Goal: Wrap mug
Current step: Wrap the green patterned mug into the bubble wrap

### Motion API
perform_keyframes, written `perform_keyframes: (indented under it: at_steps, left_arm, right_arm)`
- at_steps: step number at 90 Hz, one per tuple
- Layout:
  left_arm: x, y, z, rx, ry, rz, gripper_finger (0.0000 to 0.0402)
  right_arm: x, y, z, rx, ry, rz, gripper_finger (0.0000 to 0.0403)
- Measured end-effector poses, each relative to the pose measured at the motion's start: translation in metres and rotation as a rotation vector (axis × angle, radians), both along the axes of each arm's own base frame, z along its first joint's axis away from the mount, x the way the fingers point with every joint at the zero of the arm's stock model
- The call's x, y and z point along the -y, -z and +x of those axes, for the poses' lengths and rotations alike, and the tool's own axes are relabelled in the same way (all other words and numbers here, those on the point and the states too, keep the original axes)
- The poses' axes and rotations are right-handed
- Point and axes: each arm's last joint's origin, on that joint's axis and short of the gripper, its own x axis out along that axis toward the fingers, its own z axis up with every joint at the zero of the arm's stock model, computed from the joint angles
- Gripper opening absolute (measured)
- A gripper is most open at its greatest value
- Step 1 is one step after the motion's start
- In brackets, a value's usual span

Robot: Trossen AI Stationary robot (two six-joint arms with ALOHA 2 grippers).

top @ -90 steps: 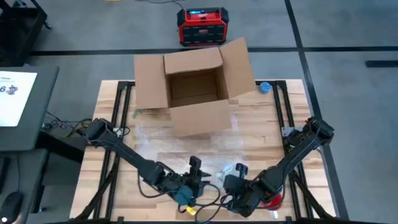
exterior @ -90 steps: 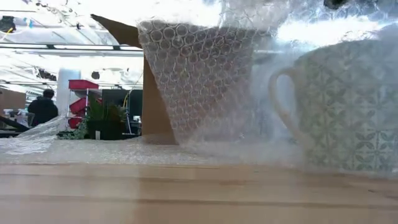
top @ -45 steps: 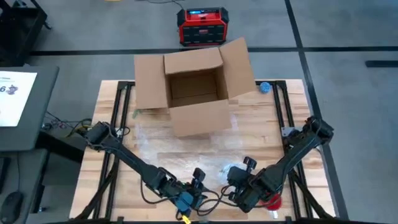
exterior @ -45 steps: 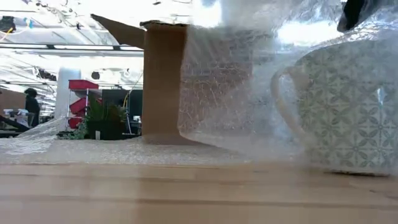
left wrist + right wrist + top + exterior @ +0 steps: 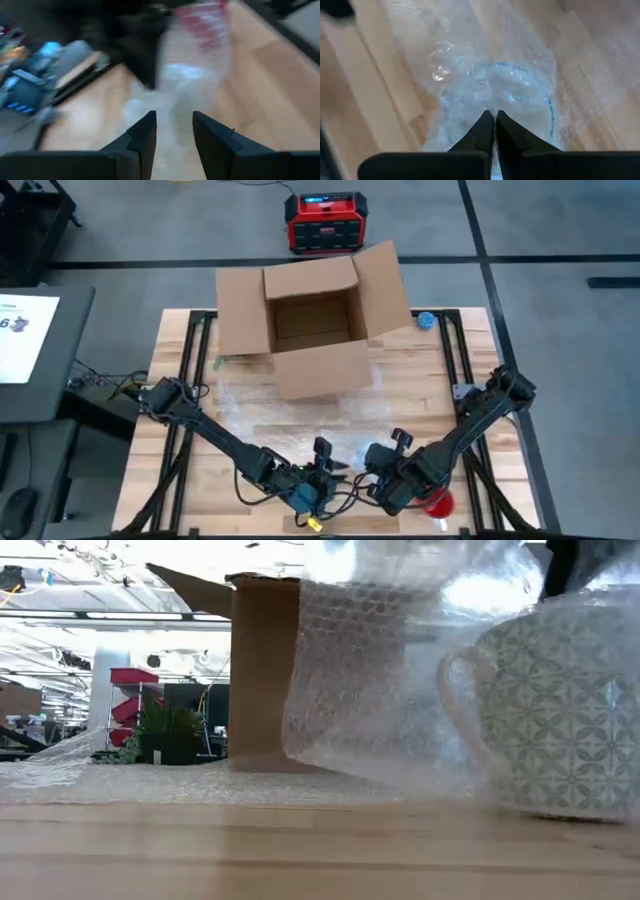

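Right claw: the right claw point(image 5: 493, 116) sits near the front edge of the wooden desk point(image 5: 420, 370), right of centre; its two dark fingers are pressed together on a fold of the clear bubble wrap sheet point(image 5: 470, 65).
Left claw: the left claw point(image 5: 173, 131) is near the front edge at the middle, just beside the right one; its fingers stand apart with only wrap showing between them, blurred.
Mug: the white ceramic mug with a green-grey leaf pattern point(image 5: 555, 710) stands upright by the front edge, right of centre, its handle showing side-on in the low view, with bubble wrap draped over and around it.
Wrap: a loose hanging fold point(image 5: 360, 680) is lifted off the desk beside the handle; more lies flat across the middle of the desk.
Box: an open brown cardboard box point(image 5: 312, 320) stands at the back edge.
Floor: a red and black power unit point(image 5: 324, 222) sits beyond the desk.
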Motion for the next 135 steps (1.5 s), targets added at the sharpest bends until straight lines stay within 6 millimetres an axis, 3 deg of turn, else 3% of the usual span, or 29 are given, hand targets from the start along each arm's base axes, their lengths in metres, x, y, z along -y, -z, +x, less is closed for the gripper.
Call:
perform_keyframes:
  at_steps: [18, 38, 56, 71, 96, 111, 124, 135]
  left_arm:
    - [-0.014, 0.002, 0.005, 0.011, -0.105, -0.023, 0.0107]
    - [-0.011, 0.003, 0.003, -0.005, -0.091, -0.006, 0.0107]
    - [0.015, 0.003, -0.011, -0.053, 0.081, 0.064, 0.0107]
    - [0.026, 0.004, -0.015, -0.110, 0.290, -0.019, 0.0107]
    - [0.002, 0.004, 0.001, -0.093, 0.183, -0.141, 0.0107]
    - [-0.007, 0.004, 0.006, -0.088, 0.141, -0.177, 0.0107]
    - [-0.007, 0.005, 0.006, -0.094, 0.140, -0.173, 0.0107]
    - [-0.002, 0.005, 0.004, -0.094, 0.154, -0.169, 0.0107]
  right_arm:
    - [0.001, 0.000, -0.001, -0.014, -0.003, -0.013, 0.0018]
    - [0.002, 0.000, -0.002, -0.015, 0.003, -0.014, 0.0067]
    - [0.011, 0.000, 0.001, -0.026, 0.073, -0.014, 0.0079]
    - [0.020, 0.001, 0.006, -0.049, 0.112, -0.001, 0.0079]
    - [0.028, 0.002, 0.012, -0.097, 0.085, 0.024, 0.0079]
    - [0.025, 0.020, 0.020, -0.175, 0.042, 0.027, 0.0079]
    - [0.020, 0.042, 0.030, -0.238, -0.017, 0.018, 0.0082]
    - [0.021, 0.048, 0.033, -0.260, -0.027, 0.016, 0.0082]
